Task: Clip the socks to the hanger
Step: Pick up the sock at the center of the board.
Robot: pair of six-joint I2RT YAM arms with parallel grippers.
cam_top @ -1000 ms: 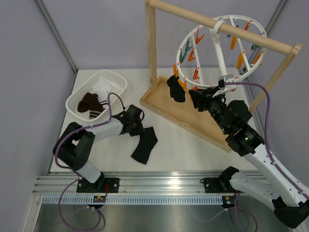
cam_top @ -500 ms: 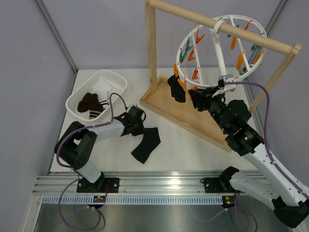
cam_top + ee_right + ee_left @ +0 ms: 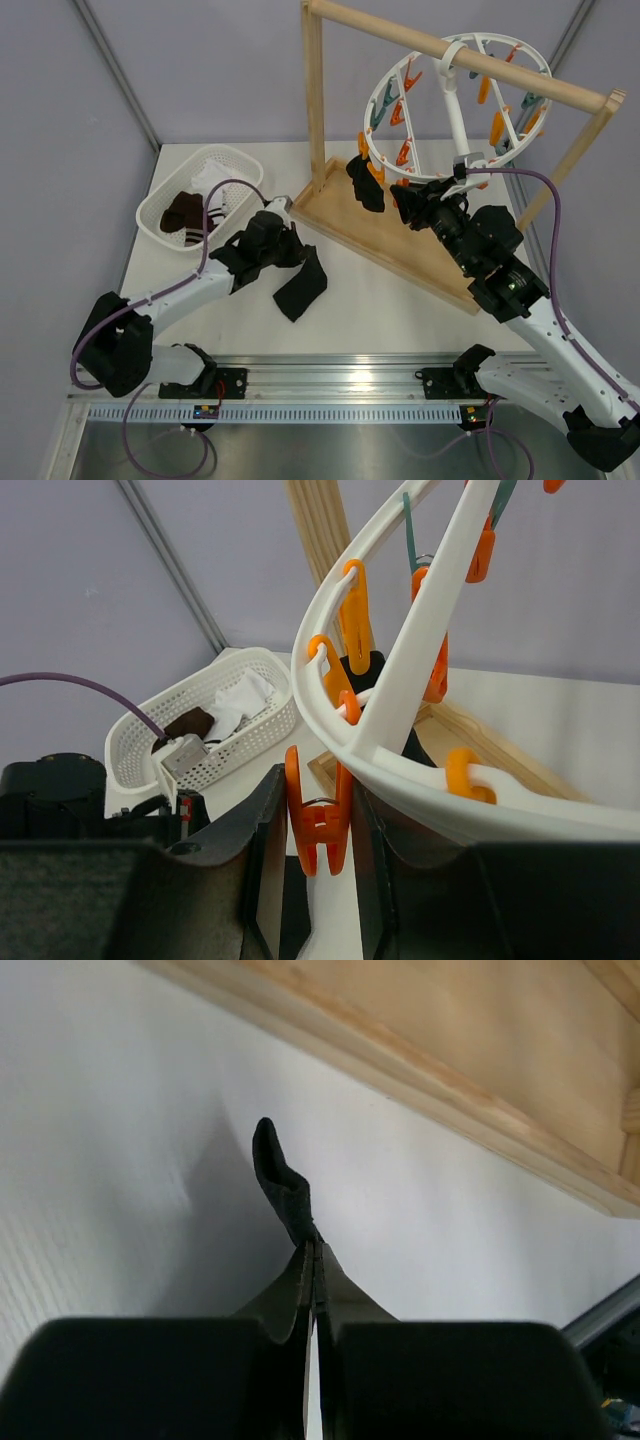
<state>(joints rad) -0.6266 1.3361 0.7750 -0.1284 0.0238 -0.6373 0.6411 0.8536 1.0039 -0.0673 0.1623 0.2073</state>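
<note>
My left gripper [image 3: 287,250] is shut on one end of a black sock [image 3: 301,286], whose other end trails on the white table. In the left wrist view the sock [image 3: 282,1185] sticks out past the pinched fingertips [image 3: 316,1248]. The round white hanger [image 3: 460,90] hangs from the wooden stand's bar, and a second black sock [image 3: 365,186] is clipped to its low edge. My right gripper [image 3: 318,780] is shut on an orange clip [image 3: 320,830] under the hanger's ring [image 3: 415,650], one finger on each clip handle. More socks lie in the basket [image 3: 240,165].
The wooden stand [image 3: 400,245] has a flat base and two uprights, right of centre. A white mesh basket [image 3: 240,735] at the back left holds a brown sock [image 3: 184,212] and white socks [image 3: 212,178]. Orange and teal clips dangle round the ring.
The left gripper has shut on the black sock, then moved right and toward the stand, pulling the sock's upper end with it. The right arm has stayed still on the clip.
</note>
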